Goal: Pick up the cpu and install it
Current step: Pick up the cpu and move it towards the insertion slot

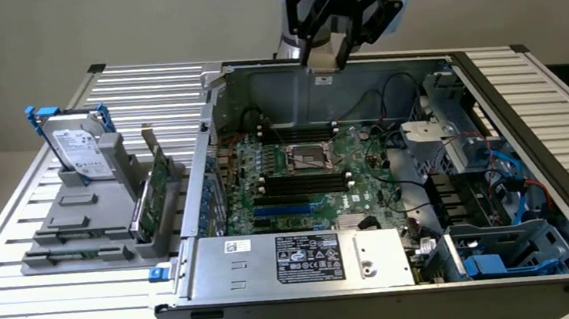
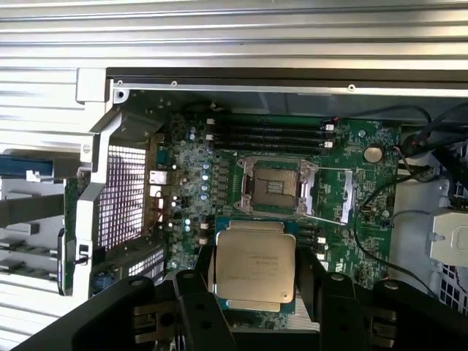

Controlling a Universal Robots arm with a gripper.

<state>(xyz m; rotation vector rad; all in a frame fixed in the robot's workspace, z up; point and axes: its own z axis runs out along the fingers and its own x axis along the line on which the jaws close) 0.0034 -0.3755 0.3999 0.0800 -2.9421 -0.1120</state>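
The cpu [image 2: 254, 252] is seen clamped in the end effector [image 2: 256, 274], high above an open computer case [image 1: 307, 297] laid on its side on the slatted counter [image 1: 29, 305]. The chip is gripped by two opposite edges between the black fingers [image 2: 312, 274] and held flat with its metal top towards the wrist camera. This hold is judged to spare the underside any contact and to keep the part level with the board beneath. The jaws are spread wide because the chip itself is wide.

The motherboard [image 1: 298, 193] is turned upward by the case's position, so the socket [image 2: 276, 186] is presented openly from above. Its dark centre is bare, and a silver plate beside it appears to be swung aside, apparently to leave the seat free. The chip is well apart from the socket, with nothing touching.

At the exterior view's left, a hard drive [image 1: 83, 150] is propped in a grey holder [image 1: 85, 239] outside the case.
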